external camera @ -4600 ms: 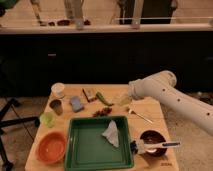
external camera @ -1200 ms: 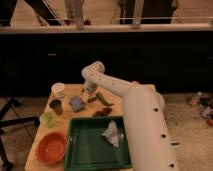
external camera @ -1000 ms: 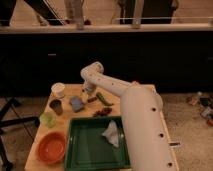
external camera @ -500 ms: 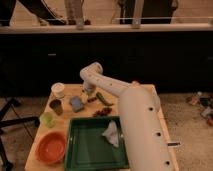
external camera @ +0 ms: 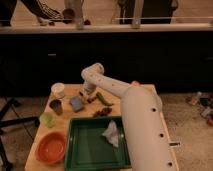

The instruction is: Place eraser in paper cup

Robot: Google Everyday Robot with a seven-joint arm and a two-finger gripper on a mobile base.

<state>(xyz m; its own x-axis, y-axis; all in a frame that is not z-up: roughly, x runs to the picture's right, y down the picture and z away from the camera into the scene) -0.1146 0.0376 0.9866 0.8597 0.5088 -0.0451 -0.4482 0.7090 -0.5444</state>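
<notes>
White paper cup (external camera: 58, 90) stands left of the claw (external camera: 88, 93), whose grip I cannot tell.

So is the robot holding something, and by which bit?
It cannot be told. The pincer is down beside the blue pad, right of the white paper cup; any hold is hidden.

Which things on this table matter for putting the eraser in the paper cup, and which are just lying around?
Job: gripper, down beside the blue pad; eraser, partly hidden under it; paper cup, back left.
Lying about: blue pad; metal cup; green cup; orange bowl; green tray with napkin; green vegetable.
</notes>
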